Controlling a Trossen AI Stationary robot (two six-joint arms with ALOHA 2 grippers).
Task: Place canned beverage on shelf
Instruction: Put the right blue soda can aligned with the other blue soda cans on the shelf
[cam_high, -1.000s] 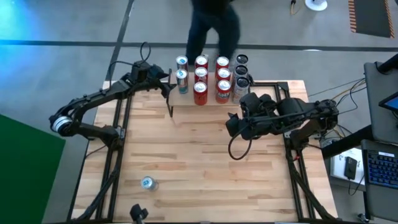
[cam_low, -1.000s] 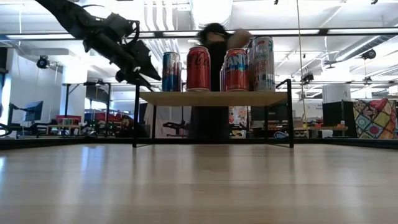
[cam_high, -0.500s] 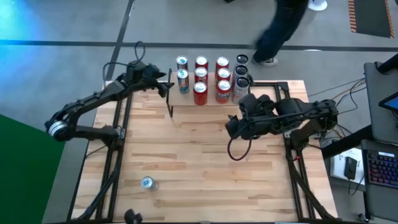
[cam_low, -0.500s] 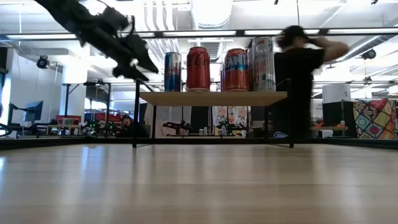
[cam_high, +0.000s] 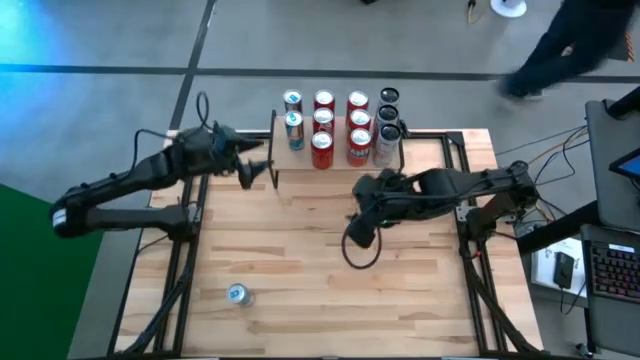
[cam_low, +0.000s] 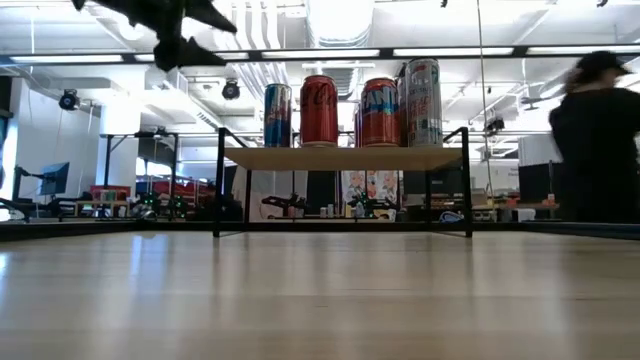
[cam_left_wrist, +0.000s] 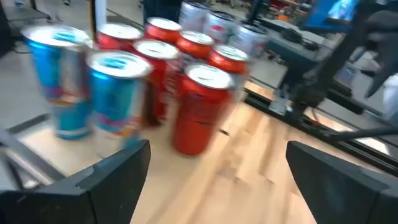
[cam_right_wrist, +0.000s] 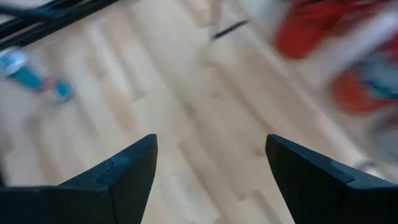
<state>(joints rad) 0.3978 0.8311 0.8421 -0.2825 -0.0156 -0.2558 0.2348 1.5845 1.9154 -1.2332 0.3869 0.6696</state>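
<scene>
The wooden slatted surface (cam_high: 320, 250) carries everything under inspection. At its far edge, just ahead of both arms, stands the shelf (cam_low: 345, 158), a light-wood plank on thin black legs. In the high view the shelf (cam_high: 340, 150) is loaded with cans in rows: two blue cans (cam_high: 292, 122) on the side nearest the left pincer, red cans (cam_high: 322, 128) in the middle, and silver cans (cam_high: 388, 135) on the side nearest the right pincer.

The left pincer (cam_high: 262, 170) hangs raised just beside the shelf's blue-can end, clear of it, fingers spread wide and holding nothing. Its wrist view shows both dark fingers (cam_left_wrist: 112, 180) apart, with a blue can (cam_left_wrist: 115, 93) and a red can (cam_left_wrist: 202, 109) close ahead between them.

The right pincer (cam_high: 358, 215) sits over the middle of the surface, a short way in front of the shelf, fingers (cam_right_wrist: 118, 180) parted and empty.

One loose canned beverage (cam_high: 237, 294), blue and silver, stands upright near the front edge of the surface, well behind the left pincer and well apart from the right one. A person (cam_low: 598, 140) stands in the room beyond.
</scene>
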